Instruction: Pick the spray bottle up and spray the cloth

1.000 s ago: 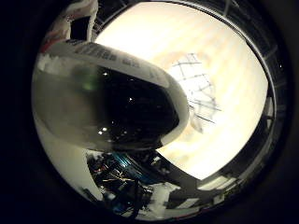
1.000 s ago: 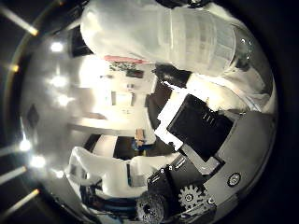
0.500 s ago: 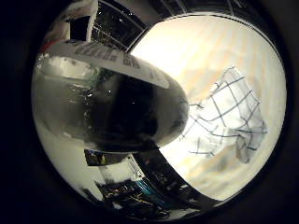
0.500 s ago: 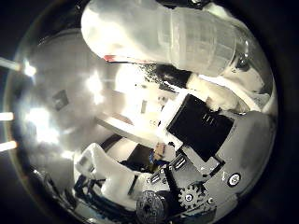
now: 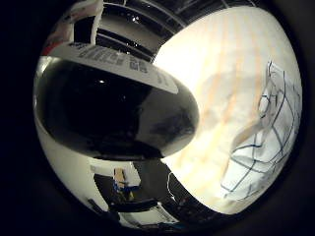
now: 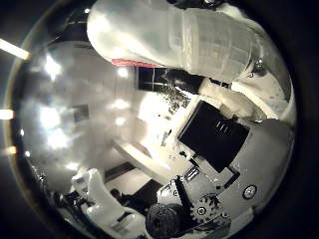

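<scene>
The hand point(image 6: 224, 169) shows in the thumb side view as white and black parts with a small gear and a dark knurled wheel. Its fingers point(image 6: 234, 102) curl around the spray bottle point(image 5: 115, 110), grasping it, so the bottle sits held against the palm, clear of the table.

The bottle is the only container in view. Seen from the little finger side, its body is a broad rounded form filling much of the picture, close to the palm. The wall looks dark and glossy there, with small bright glints, and I cannot tell whether any liquid is inside. A white label band with dark print wraps the body. In the thumb side view the same bottle appears pale and translucent, with a ribbed section and a thin red stripe along one edge.

Beyond the bottle lies a pale wooden table point(image 5: 221, 64) with faint lengthwise grain. On it rests the cloth point(image 5: 268, 147), white with a dark blue grid of lines, crumpled and folded on itself. It is apart from the bottle, with bare tabletop between them.
</scene>
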Controlling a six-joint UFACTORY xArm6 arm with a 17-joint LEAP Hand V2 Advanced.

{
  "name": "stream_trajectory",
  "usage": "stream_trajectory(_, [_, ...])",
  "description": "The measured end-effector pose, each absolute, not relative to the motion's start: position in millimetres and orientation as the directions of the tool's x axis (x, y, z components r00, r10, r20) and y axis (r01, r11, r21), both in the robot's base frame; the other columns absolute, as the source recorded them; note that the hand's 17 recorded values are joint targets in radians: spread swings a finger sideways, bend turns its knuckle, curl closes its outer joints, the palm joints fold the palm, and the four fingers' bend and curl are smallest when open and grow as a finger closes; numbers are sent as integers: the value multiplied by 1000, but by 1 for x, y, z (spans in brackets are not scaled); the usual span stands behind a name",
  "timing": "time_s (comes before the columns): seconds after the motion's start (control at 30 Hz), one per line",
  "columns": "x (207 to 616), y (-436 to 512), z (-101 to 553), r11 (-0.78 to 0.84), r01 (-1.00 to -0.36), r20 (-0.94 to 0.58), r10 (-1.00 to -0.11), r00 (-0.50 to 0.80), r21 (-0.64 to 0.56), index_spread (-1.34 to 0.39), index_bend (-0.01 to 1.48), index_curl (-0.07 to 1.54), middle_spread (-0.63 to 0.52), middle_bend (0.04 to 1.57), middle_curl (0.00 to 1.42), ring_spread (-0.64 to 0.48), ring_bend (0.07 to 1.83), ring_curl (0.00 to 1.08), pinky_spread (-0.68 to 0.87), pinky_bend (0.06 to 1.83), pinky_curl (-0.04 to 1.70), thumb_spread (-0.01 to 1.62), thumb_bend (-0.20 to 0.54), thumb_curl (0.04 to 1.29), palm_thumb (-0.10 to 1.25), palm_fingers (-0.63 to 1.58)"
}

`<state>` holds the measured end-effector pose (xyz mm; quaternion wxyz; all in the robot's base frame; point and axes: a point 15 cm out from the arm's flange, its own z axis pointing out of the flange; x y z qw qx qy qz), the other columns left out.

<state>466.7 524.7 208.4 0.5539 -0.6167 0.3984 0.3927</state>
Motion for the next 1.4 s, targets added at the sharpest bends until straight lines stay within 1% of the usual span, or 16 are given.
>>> stream_trajectory(0.13, [468, 526, 182, -60, -935, -932, -77, 354, -351, -216, 1118, 821, -80, 1379, 667, -167, 1481, 621, -191, 1010, 1402, 849, -16, 854, 1017, 1156])
stream_trajectory(0.4, [471, 523, 122, -51, -949, -934, -166, 316, -312, -216, 1116, 821, -80, 1374, 666, -166, 1475, 618, -193, 1009, 1402, 848, -16, 850, 1018, 1158])
stream_trajectory(0.57, [484, 528, 111, -45, -944, -927, -179, 329, -326, -216, 1115, 821, -79, 1374, 666, -166, 1474, 617, -194, 1008, 1403, 848, -16, 849, 1018, 1159])
stream_trajectory(0.7, [488, 525, 96, -47, -947, -928, -191, 321, -318, -209, 1109, 819, -79, 1372, 665, -164, 1473, 616, -193, 1002, 1394, 847, -18, 847, 1012, 1164])
stream_trajectory(0.77, [487, 521, 88, -62, -946, -924, -202, 324, -318, -206, 1095, 815, -78, 1371, 661, -162, 1459, 610, -197, 991, 1366, 834, -26, 843, 991, 1164])
stream_trajectory(0.9, [489, 523, 82, -104, -935, -914, -202, 353, -338, -199, 1017, 789, -63, 1314, 637, -147, 1428, 581, -217, 956, 1262, 778, -28, 831, 946, 1179])
stream_trajectory(1.17, [493, 534, 88, -149, -916, -898, -190, 397, -374, -197, 946, 774, -56, 1267, 617, -134, 1410, 552, -253, 966, 1126, 735, -29, 814, 919, 1192])
stream_trajectory(1.2, [491, 535, 88, -158, -914, -896, -191, 400, -374, -206, 860, 764, -55, 1261, 614, -130, 1381, 540, -266, 971, 1085, 696, -40, 808, 892, 1131])
stream_trajectory(1.23, [489, 535, 88, -168, -912, -895, -192, 403, -375, -214, 784, 755, -57, 1231, 605, -131, 1347, 532, -285, 981, 1057, 660, -40, 808, 884, 1052])
stream_trajectory(1.27, [487, 536, 87, -181, -908, -892, -194, 408, -377, -227, 677, 750, -63, 1182, 595, -132, 1342, 533, -303, 982, 1027, 634, -35, 804, 882, 971])
stream_trajectory(1.3, [485, 535, 87, -196, -904, -888, -197, 415, -379, -265, 452, 729, -70, 1139, 598, -141, 1341, 548, -321, 996, 1021, 627, -28, 796, 893, 642])
stream_trajectory(1.33, [482, 536, 86, -213, -899, -883, -200, 425, -384, -282, 394, 710, -71, 1099, 588, -143, 1340, 550, -316, 967, 1016, 645, -22, 792, 901, 485])
stream_trajectory(1.37, [479, 536, 85, -231, -894, -879, -204, 431, -384, -325, 366, 691, -64, 1012, 569, -131, 1285, 549, -262, 857, 1011, 753, -22, 776, 879, 168])
stream_trajectory(1.4, [476, 536, 84, -246, -892, -878, -209, 431, -380, -385, 336, 595, -51, 899, 514, -111, 1172, 484, -159, 746, 943, 843, -26, 747, 853, 64])
